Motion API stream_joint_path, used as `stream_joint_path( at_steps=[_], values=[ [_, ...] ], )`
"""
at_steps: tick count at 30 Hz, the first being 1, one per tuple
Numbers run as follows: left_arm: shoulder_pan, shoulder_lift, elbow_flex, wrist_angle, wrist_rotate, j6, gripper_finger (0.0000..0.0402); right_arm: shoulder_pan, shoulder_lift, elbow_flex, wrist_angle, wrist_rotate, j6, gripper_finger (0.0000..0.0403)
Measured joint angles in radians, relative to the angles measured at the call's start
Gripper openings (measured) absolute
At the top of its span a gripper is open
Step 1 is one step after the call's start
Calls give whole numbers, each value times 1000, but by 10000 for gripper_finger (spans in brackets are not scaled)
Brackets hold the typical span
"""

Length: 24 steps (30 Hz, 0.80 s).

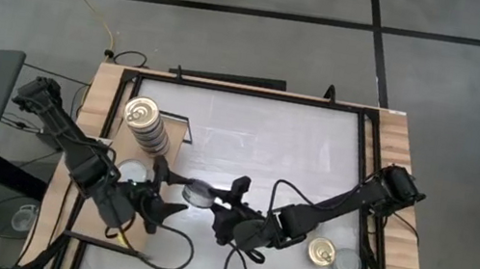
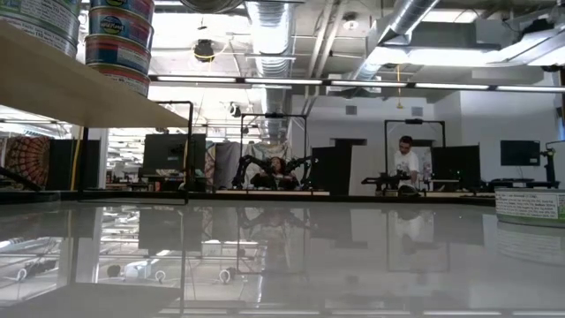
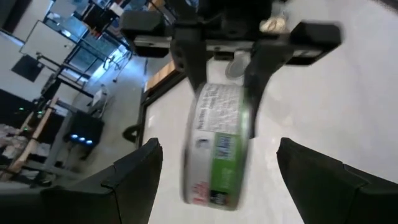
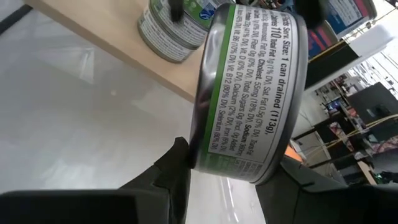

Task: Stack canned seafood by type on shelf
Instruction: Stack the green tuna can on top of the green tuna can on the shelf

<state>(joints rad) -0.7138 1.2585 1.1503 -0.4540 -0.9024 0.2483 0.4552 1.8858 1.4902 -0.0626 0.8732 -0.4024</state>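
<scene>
A tall stack of tins (image 1: pixel 146 124) with a gold top stands on the light wooden shelf (image 1: pixel 117 138) at the table's left; the low view shows the stack's lower tins (image 2: pixel 119 44) on the board (image 2: pixel 79 88). Right of the shelf, my right gripper (image 1: pixel 215 199) is shut on a green-labelled tin (image 1: pixel 199 191) held in the air. My left gripper (image 1: pixel 170 191) faces it from the left, open, its fingers (image 3: pixel 134 174) standing either side of the tin (image 3: pixel 217 149) without touching. Another silver-topped tin (image 1: pixel 131 172) lies near the stack. My right gripper pinches the tin across its two flat faces, one finger (image 4: pixel 177 168) on each, so the printed side wall (image 4: pixel 249 99) faces the wrist camera. The fingers come nearly level from the table's right. The tin stands on edge, somewhat tilted, lifted clear of table and shelf.
A gold-topped tin (image 1: pixel 322 254) and a silver-topped one (image 1: pixel 347 263) lie on the white tabletop at the near right. The shelf's black frame (image 1: pixel 190 131) stands close by the left gripper. Open tabletop (image 1: pixel 276 150) spreads across the middle and far side.
</scene>
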Motion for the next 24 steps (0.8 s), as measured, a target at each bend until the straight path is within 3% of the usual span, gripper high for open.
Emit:
stream_joint_path(
  at_steps=[8, 16, 18, 24],
  values=[
    [33, 3, 0, -5, 27, 33, 284, -1, 0, 0, 82, -24, -91, 171],
    [26, 2, 0, -6, 6, 76, 164, -9, -1, 0, 111, -26, -127, 178],
    [26, 2, 0, -8, 10, 80, 130, -14, -2, 0, 106, -35, -124, 186],
    [20, 2, -1, -11, -2, 81, 129, -20, -9, 1, 112, -83, -116, 255]
  ],
)
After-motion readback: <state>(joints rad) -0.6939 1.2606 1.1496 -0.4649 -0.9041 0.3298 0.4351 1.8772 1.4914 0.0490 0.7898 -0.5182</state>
